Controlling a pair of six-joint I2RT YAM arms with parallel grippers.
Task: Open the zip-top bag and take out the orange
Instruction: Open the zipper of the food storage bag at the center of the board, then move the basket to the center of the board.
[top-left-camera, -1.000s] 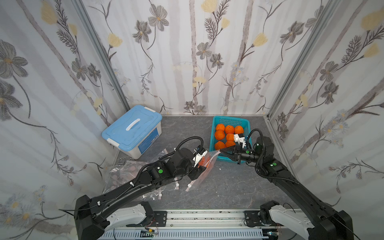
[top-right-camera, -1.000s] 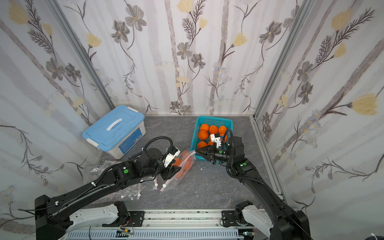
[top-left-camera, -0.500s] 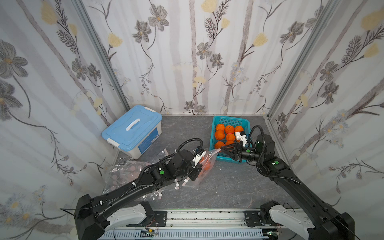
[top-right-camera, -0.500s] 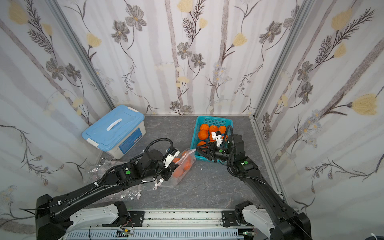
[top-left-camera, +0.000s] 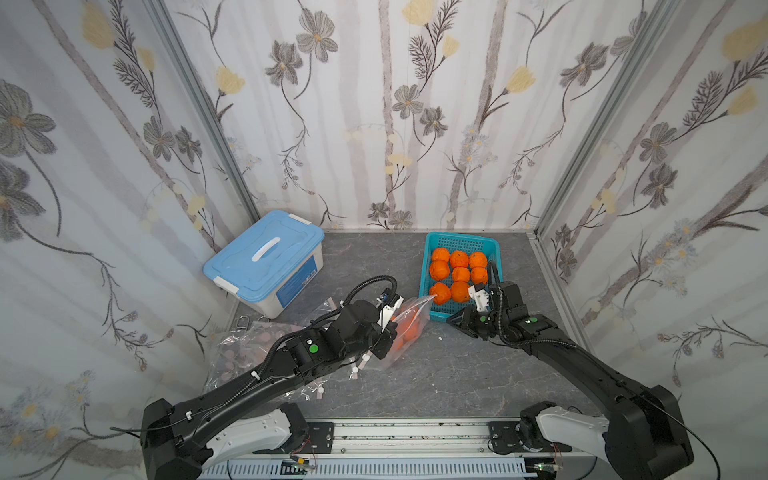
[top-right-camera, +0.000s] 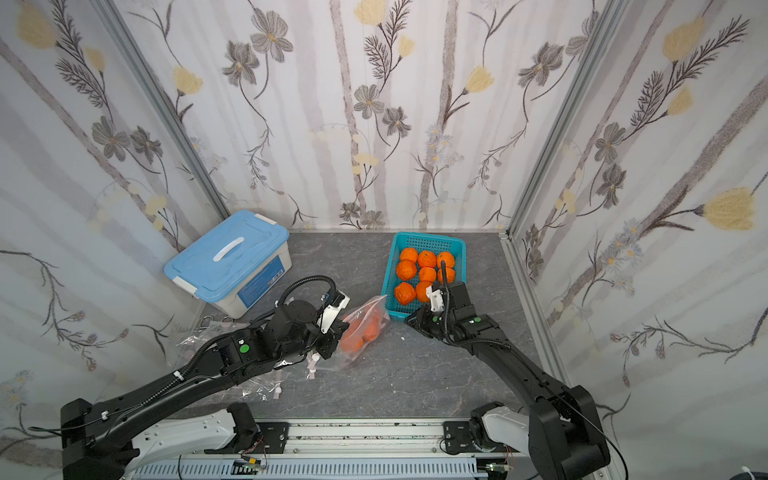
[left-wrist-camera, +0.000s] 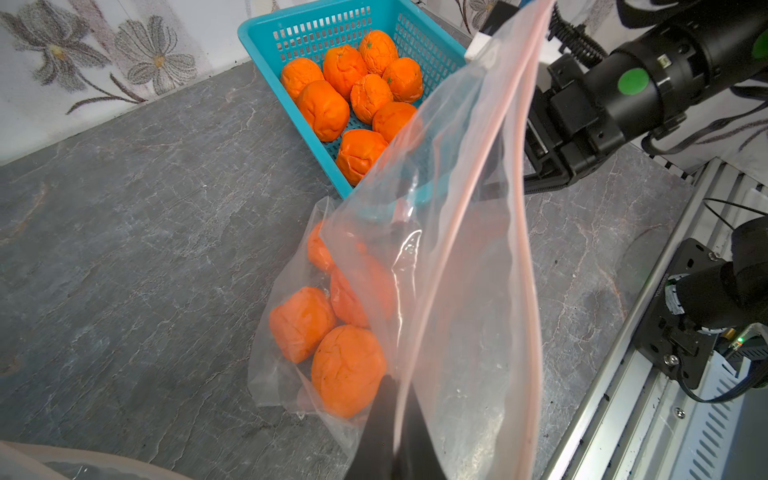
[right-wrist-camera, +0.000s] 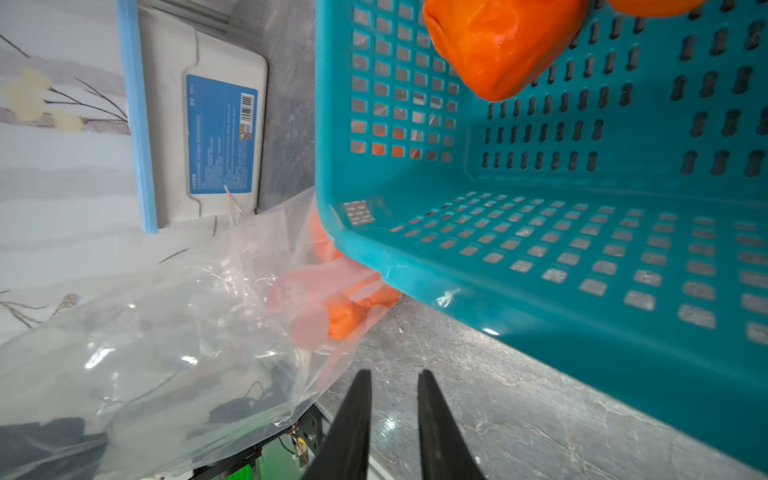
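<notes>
Left wrist view: the left gripper (left-wrist-camera: 392, 399) is clamped on the edge of the bag (left-wrist-camera: 465, 299) (clear, with a pink zip strip). The bag holds several oranges (left-wrist-camera: 347, 374) and lies on the table (left-wrist-camera: 145, 208) just beside the basket (left-wrist-camera: 316, 31). In the right wrist view, the right gripper (right-wrist-camera: 394, 376) has its jaws apart and empty, near the bag.

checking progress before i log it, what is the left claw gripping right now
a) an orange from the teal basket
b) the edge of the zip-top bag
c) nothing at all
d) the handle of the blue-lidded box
b: in the left wrist view the left claw is shut on the edge of the zip-top bag, which has oranges inside it.
</notes>
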